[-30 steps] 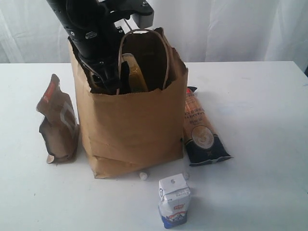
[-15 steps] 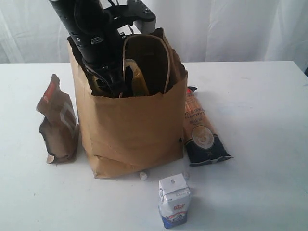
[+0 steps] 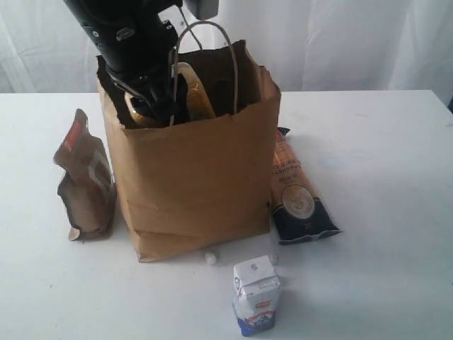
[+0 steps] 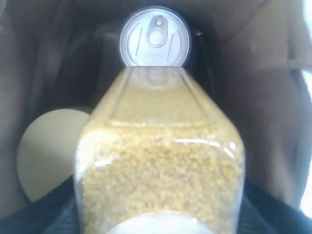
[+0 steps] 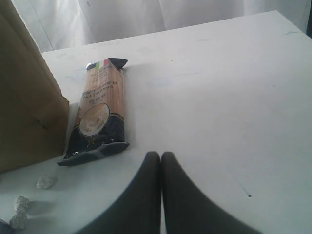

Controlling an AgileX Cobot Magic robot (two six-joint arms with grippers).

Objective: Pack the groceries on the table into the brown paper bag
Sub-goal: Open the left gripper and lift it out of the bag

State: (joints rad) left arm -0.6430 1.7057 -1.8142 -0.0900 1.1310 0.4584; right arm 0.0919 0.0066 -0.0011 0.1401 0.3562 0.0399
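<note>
Moved: left gripper (image 3: 159, 106) and bottle (image 3: 197, 92) sit higher in the mouth of the bag (image 3: 198, 184) than a moment ago; the bottle leans more and the near handle stands straighter.
Table (image 3: 382, 177): white, carrying everything.
Bag: upright and open at mid-table, with the left arm reaching in from above.
Left gripper: jaws spread wide around the bottle's cap end, holding it base-down.
Right gripper (image 5: 160, 156): fingers pressed together, empty, well above the table, off to the right of the packet.
Packet (image 3: 297, 191): lying flat, just right of the bag.
Pouch (image 3: 86, 180): slumped upright, just left of the bag.
Carton (image 3: 255, 294): upright in front of the bag, apart from it.
Can (image 4: 155, 36): inside the bag, below the bottle.
Jar (image 4: 46, 151): inside beside the can; only its lid shows.
Meaning: two items look packed. The bottle is not yet released, and the lift looks like a search for a free spot. Three items wait outside.
</note>
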